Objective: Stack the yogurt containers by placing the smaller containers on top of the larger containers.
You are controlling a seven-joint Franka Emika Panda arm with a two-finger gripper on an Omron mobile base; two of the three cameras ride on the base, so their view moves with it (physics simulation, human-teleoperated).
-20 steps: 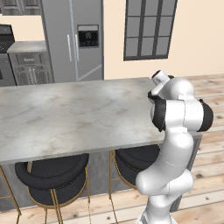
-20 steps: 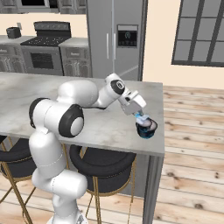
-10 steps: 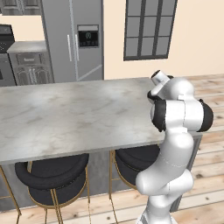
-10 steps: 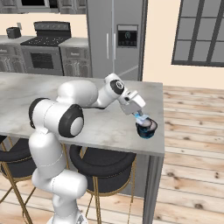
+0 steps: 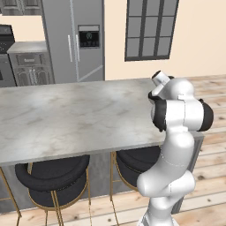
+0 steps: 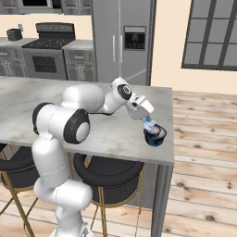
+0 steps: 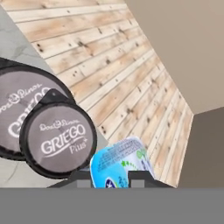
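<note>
**Operator:** Yogurt containers (image 6: 154,135): location and current step?

**Technician:** They are grouped on the marble tabletop (image 6: 92,134), near its front right corner, close to the front edge. The step in hand appears to be the placement. The tool (image 6: 147,120) hangs just above and beside the dark cups, and the light-blue cup (image 7: 120,164) sits between its fingertips. The jaws are drawn in narrow against the cup's sides, so I judge it gripped. The cup is tilted, not upright.

**Operator:** What does the next move call for?

**Technician:** Level the light-blue cup and centre it over the pale lid of the wide dark cup (image 7: 15,109). Then lower until the base meets the lid, and part the jaws after contact. The lid is flat but small, so an off-centre release would probably tip the cup onto the tabletop or over the edge.

**Operator:** Any obstruction?

**Technician:** Possibly. A narrower dark cup (image 7: 57,140) overlaps the wide one in the hand view. I cannot tell whether it rests on top of it or stands beside it.

**Operator:** Count, largest first.

**Technician:**
- Tabletop: one.
- Stools (image 5: 53,174) beneath it: at least three.
- Dark cups with pale lids: two.
- Light-blue cups: one.
</note>
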